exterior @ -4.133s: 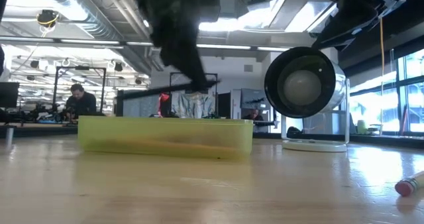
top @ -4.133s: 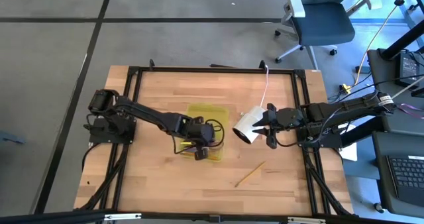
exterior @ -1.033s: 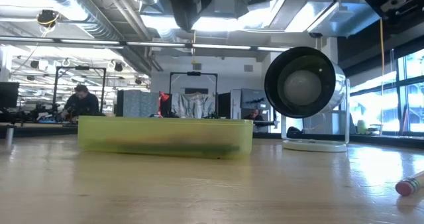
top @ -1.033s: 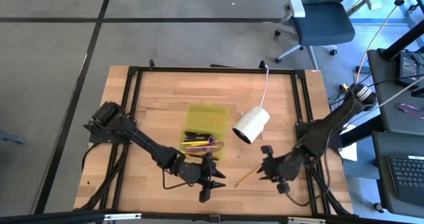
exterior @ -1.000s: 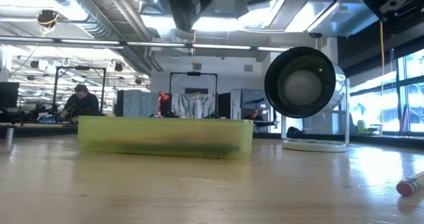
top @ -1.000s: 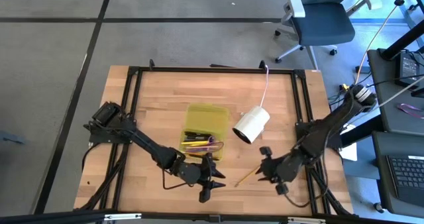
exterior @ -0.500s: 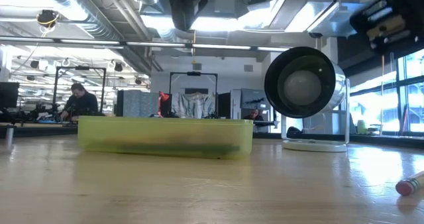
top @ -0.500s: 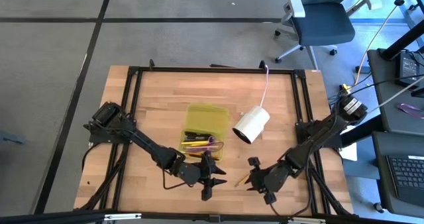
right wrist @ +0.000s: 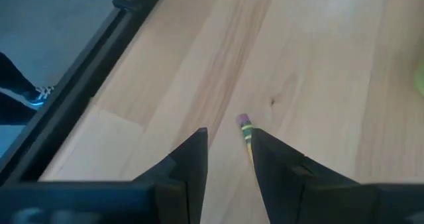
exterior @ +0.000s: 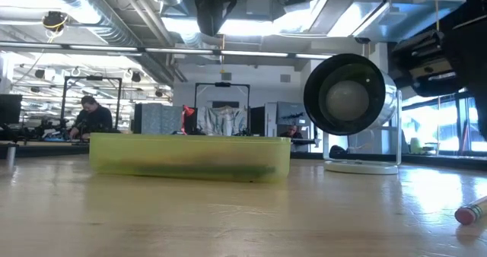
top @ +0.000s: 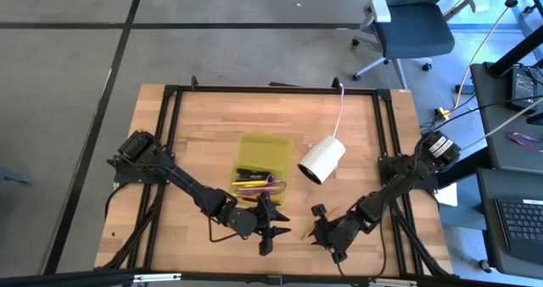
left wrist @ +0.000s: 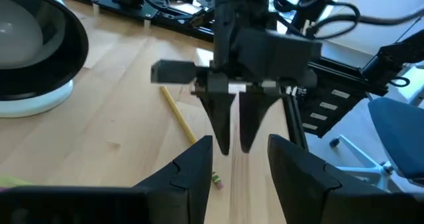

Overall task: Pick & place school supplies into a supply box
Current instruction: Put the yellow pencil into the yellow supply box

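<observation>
A yellow pencil (left wrist: 176, 112) lies flat on the wooden table near its front edge, its eraser end (right wrist: 244, 123) showing in the right wrist view and at the right of the low view (exterior: 470, 210). My right gripper (top: 319, 227) hangs over that end, fingers pointing down and narrowly open (left wrist: 236, 148); the eraser end lies below them, not yet between them. My left gripper (top: 275, 233) stands open just to the left, facing the pencil. The yellow-green supply box (top: 265, 144) holds several pens and purple-handled scissors (top: 273, 182).
A white cylinder (top: 321, 160) on a cord (top: 340, 109) lies right of the box; in the low view it stands at the right (exterior: 350, 97). A black frame rail (right wrist: 86, 71) runs along the table edge. Bare wood lies at the table's near left and far side.
My right gripper has moved toward the table's left and near edges and come down over the pencil's eraser end. The pencil and the box have stayed in place.
</observation>
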Controlling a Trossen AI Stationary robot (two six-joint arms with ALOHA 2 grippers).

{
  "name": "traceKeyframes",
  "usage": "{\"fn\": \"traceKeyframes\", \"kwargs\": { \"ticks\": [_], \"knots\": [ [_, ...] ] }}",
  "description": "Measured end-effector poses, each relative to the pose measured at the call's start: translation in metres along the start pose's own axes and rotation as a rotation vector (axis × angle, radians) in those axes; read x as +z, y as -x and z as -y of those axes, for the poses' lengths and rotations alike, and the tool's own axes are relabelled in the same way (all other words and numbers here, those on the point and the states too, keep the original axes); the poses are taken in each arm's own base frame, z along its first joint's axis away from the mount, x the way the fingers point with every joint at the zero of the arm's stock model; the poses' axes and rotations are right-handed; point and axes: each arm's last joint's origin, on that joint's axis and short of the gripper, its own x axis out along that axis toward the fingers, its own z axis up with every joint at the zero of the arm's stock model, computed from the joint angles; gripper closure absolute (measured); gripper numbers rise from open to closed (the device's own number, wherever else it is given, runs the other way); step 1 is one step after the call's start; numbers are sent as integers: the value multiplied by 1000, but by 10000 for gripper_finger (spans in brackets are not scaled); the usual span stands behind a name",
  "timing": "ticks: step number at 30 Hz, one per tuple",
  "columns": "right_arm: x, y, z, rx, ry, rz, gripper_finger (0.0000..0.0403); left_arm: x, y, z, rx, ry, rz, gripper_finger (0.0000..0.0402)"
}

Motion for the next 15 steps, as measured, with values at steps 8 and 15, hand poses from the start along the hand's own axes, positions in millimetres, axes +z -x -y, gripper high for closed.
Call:
{"fn": "traceKeyframes", "kwargs": {
  "ticks": [8, 15],
  "knots": [
    [3, -13, 0, -15, 38, -30, 282, 0, 0, -1, 19, 0, 11, 267],
    [-1, -19, 11, -48, 14, -77, 282, 0, 0, -1, 19, 0, 11, 268]
  ]
}}
